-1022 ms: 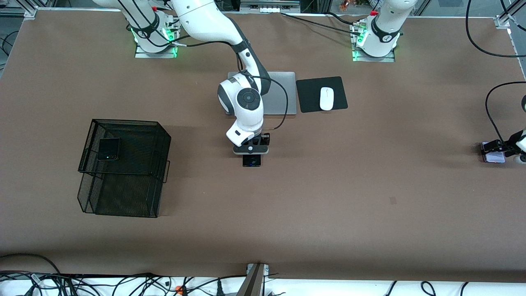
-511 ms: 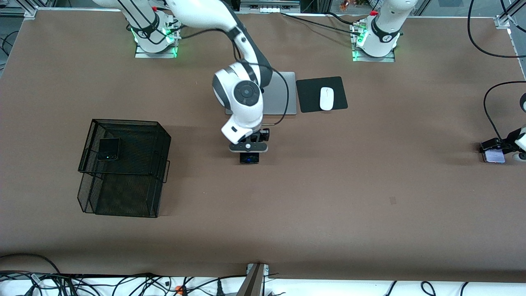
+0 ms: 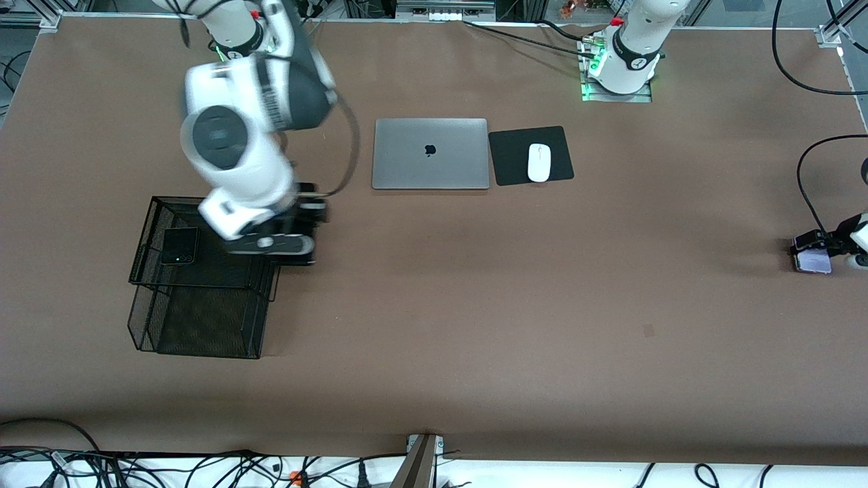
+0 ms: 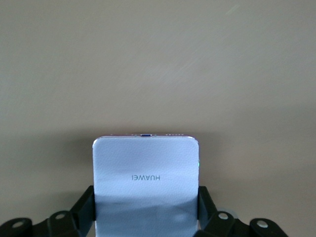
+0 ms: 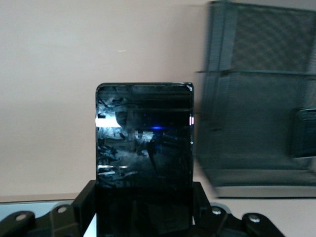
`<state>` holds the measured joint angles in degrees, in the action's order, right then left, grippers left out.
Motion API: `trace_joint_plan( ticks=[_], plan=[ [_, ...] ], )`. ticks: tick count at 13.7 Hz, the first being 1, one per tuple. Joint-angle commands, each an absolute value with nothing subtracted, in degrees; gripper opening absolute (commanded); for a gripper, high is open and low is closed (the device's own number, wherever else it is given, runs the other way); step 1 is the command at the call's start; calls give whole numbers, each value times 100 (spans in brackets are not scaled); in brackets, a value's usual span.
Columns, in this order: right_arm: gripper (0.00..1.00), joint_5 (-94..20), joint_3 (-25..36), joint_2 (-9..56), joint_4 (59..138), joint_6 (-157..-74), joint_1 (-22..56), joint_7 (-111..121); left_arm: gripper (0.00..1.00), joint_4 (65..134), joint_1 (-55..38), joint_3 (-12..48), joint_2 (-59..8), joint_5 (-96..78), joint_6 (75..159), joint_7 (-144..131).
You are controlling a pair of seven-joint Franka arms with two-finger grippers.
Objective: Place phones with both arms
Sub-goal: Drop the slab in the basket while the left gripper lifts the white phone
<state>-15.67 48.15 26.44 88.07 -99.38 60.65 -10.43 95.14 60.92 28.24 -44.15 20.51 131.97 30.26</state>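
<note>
One black phone (image 5: 144, 153) upright lengthwise

right arm (image 3: 237, 146) motion-blurred over the mesh basket (image 3: 203, 325) | its long black phone (image 5: 144, 153) cut off at frame bottom | left arm mostly out of frame | lavender phone (image 4: 146, 180) lower end cropped

A squarish phone (image 3: 180, 245) is lying in the top tier of the mesh basket (image 3: 203, 325), toward the right arm's end of the table (image 3: 475, 325). The laptop (image 3: 430, 154) is sitting near the table's base-side edge, with the mouse (image 3: 539, 163) resting on the pad (image 3: 510, 159) just beside it.
</note>
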Motion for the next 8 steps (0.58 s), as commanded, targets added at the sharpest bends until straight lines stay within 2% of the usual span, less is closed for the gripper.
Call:
trace_joint_plan(
  ticks=[1,5,8],
  plan=[
    [0,-1617,5429,2251,9552,-10098,6144,-91,30,9073,5829,3365,-4131,2161,11958,2429],
    [0,-1696,5845,2171,10465,-10756,6074,781,31,8202,4538,3419,-4043,2145,10524,1365],
    [0,-2134,5818,2521,10740,-11109,5942,931,32,8174,3300,3428,-3684,2083,9907,30]
  ],
)
